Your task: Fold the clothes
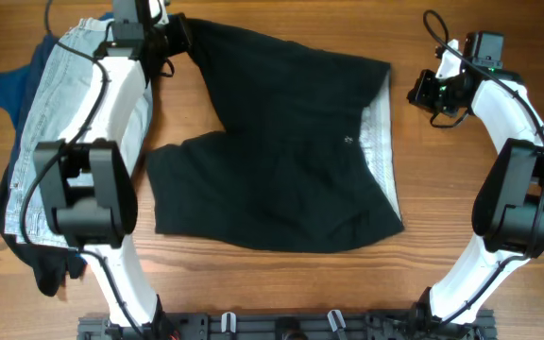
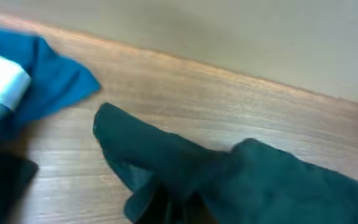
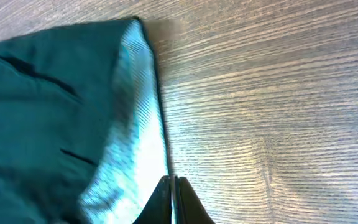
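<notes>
Where the black shorts (image 1: pixel 281 161) lie spread on the bench (image 1: pixel 433 189), the left gripper (image 1: pixel 179 36) has jaws clamped, seemingly on a leg hem; the right gripper (image 3: pixel 171 198), jaws closed empty, sits beside the waistband lining (image 3: pixel 135 124).

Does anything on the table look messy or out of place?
The black shorts lie crooked: one leg stretches up to the left claw, and the pale waistband lining is flipped outward on the right.
</notes>
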Robot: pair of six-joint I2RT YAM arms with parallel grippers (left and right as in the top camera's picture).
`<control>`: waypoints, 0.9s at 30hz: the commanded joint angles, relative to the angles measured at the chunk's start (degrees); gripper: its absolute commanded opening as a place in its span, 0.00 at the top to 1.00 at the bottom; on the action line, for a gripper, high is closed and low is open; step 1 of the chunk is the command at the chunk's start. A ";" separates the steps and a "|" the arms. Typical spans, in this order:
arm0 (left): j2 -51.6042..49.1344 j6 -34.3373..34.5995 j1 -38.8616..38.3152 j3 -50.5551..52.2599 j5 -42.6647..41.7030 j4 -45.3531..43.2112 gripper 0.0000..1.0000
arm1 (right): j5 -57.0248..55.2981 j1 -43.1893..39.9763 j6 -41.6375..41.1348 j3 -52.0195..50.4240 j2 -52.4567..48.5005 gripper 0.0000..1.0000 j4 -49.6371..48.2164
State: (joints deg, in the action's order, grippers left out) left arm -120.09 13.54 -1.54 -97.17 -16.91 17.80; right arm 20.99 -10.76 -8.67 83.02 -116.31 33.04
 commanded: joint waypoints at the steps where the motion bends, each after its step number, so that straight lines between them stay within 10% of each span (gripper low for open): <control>1: 4.22 -4.42 -1.05 -0.15 5.09 0.57 0.96 | 0.50 -0.02 1.03 0.74 0.92 0.96 0.04; 3: 4.72 -5.62 -2.38 -0.15 6.80 0.57 0.92 | 0.50 -0.02 1.03 0.74 0.92 0.96 0.17; 7: 4.70 -7.61 -4.87 -0.15 10.03 3.19 0.21 | 0.50 -0.02 1.05 0.74 0.92 0.96 0.26; 10: 4.72 -7.61 -6.14 -0.15 12.50 8.44 0.01 | 0.50 -0.02 1.05 0.74 0.92 0.96 0.42; 21: 4.70 3.50 -1.90 0.87 12.48 38.82 0.17 | 0.50 -0.02 1.18 0.74 0.92 0.96 0.46; 27: 4.68 0.96 -1.55 11.19 11.89 21.40 0.22 | 0.50 -0.02 1.07 0.74 0.92 0.96 0.63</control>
State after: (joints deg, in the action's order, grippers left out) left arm -116.77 16.84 -3.03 -90.59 -5.19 45.98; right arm 20.99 -10.76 -8.67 83.02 -116.31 33.45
